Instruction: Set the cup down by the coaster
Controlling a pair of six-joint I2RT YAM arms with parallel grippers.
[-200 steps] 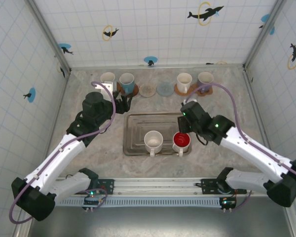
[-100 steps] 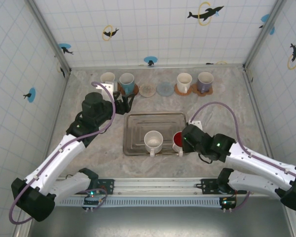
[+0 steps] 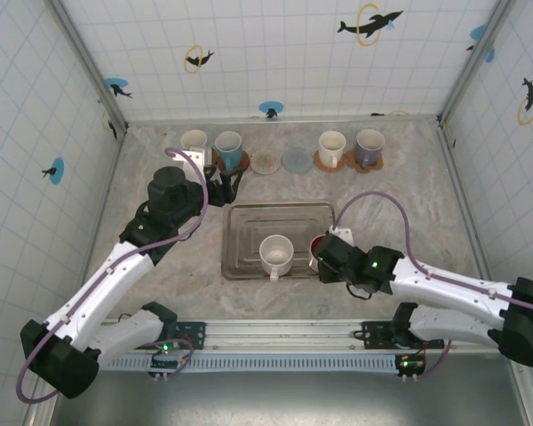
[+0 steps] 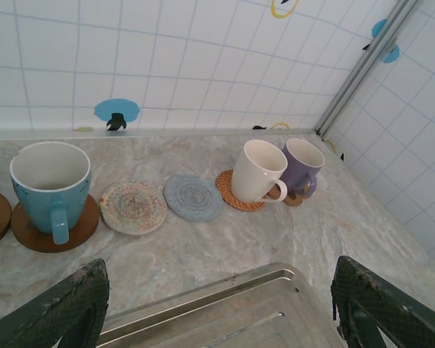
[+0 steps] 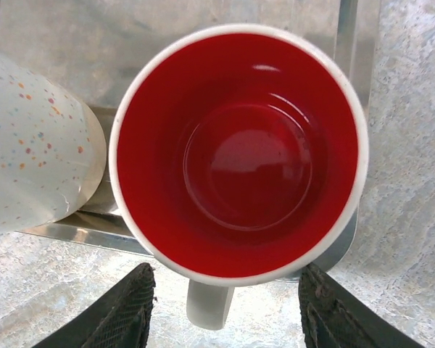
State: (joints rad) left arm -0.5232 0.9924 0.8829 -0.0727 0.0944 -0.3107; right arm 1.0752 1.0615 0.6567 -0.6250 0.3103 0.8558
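Your right claw has come down over the red cup, which stands in the tray; the claw is half open, fingers beside the handle, holding nothing. Your left claw is wide open, empty

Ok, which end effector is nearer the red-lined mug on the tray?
Right. The right end effector hangs over the red-lined mug, fingers either side of its handle. The left end effector sits beyond the tray's far left corner, facing the coasters.
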